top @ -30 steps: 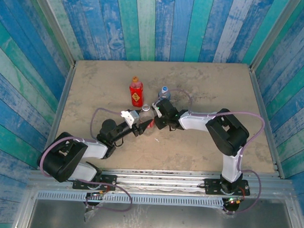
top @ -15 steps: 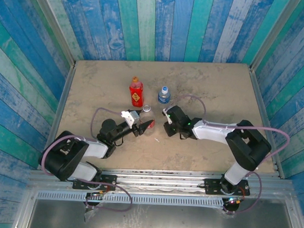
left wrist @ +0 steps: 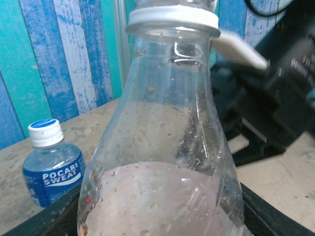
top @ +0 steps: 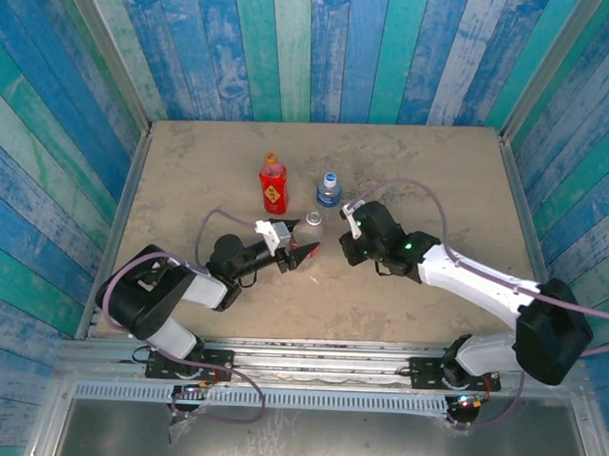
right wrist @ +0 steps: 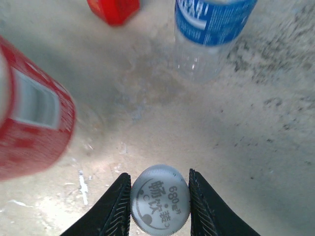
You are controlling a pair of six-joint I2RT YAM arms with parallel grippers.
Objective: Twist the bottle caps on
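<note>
— Counting caps already on: how many?

— Two, by the look of it. Shows the orange-brown cap [top: 271, 159] atop the red bottle [top: 273, 190], well beyond the left tool [top: 290, 250], and the blue cap [left wrist: 45, 132] seated on the blue-label bottle [left wrist: 51, 172], behind that tool's grip and off to its left. Cannot vouch for the tightness of either from these angles.

— And the third?

— Not yet on. Finds the white cap [right wrist: 160, 199] pinched between the fingers of the right tool [right wrist: 158, 176], closed snugly on the ribbed rim, printed top turned toward the wrist, with the table [right wrist: 256, 147] beyond it.

— And its bottle?

— Clamped in the left tool: closes partway, one finger on each side of the clear bottle [left wrist: 162, 162] with the red label, high on its body. Sits just off the right tool's left side, near but not touching. Crops the mouth at the top edge of the wrist view, so cannot tell more than a white collar [left wrist: 172, 17] round the neck.

— Leaves what, then?

— By this reckoning: bringing cap to neck, seating it square, turning it down. Puts the job roughly two thirds along, with the trickiest meeting of both tools to come.
</note>
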